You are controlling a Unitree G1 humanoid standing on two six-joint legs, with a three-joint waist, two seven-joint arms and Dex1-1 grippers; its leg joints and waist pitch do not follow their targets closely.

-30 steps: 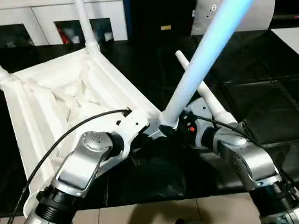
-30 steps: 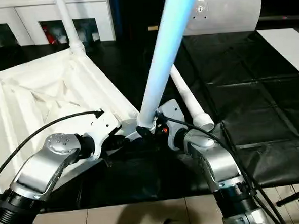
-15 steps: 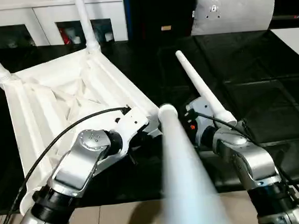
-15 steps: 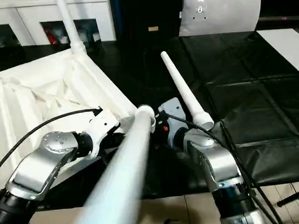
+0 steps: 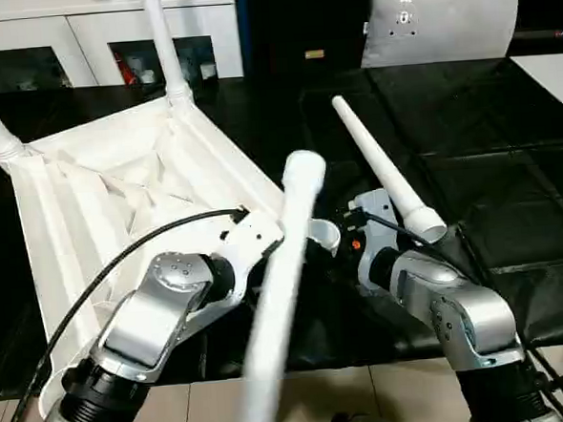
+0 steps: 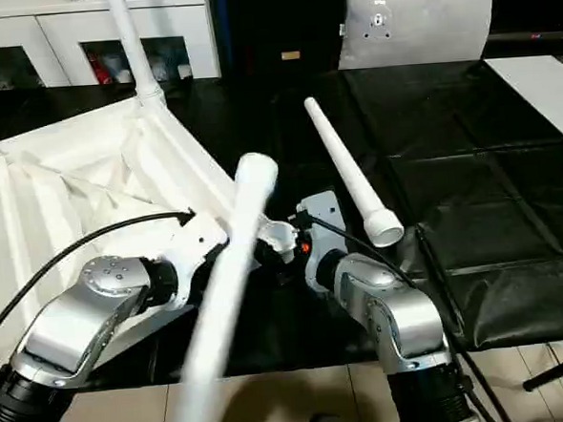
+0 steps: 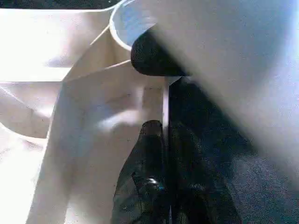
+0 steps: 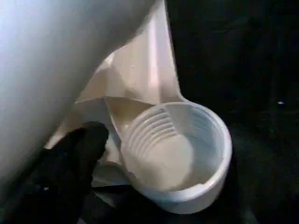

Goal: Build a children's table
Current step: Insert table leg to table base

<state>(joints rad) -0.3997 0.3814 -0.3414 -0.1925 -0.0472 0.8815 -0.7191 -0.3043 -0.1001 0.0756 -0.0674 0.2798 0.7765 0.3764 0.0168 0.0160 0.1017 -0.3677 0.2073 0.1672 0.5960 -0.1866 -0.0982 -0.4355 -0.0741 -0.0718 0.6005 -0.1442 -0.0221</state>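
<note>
Two legs [image 5: 163,46] are already seated in the far corners of the children's table top [image 5: 118,192], which lies ribbed side up across the left half of the head views, on a dark mat [image 5: 507,149]. A third leg [image 5: 281,287] is seen at centre frame, leaning out of the picture's bottom edge toward the camera, its rounded end up near the middle; it appears loose and not held by either gripper, though what supports its lower part cannot be told. A fourth leg [image 5: 384,171] lies flat on the mat to the right of centre, its open end nearest the robot.

The near corner socket [image 8: 180,154] is shown empty in the right wrist view, its threaded inside plainly visible. The left gripper [image 7: 166,140] is closed tight on the thin edge of the table top just beside that socket, steadying the top. The right gripper [image 5: 346,245] is set with its jaws wide apart and nothing between them, close to the socket at centre frame.

The step in hand is judged to be the fitting of the third leg into this near socket, apparently unfinished. For the next move, the loose leg would need to be taken up by the right gripper, its wide end lined up over the socket, and then pressed or turned home while the top is kept braced.
</note>
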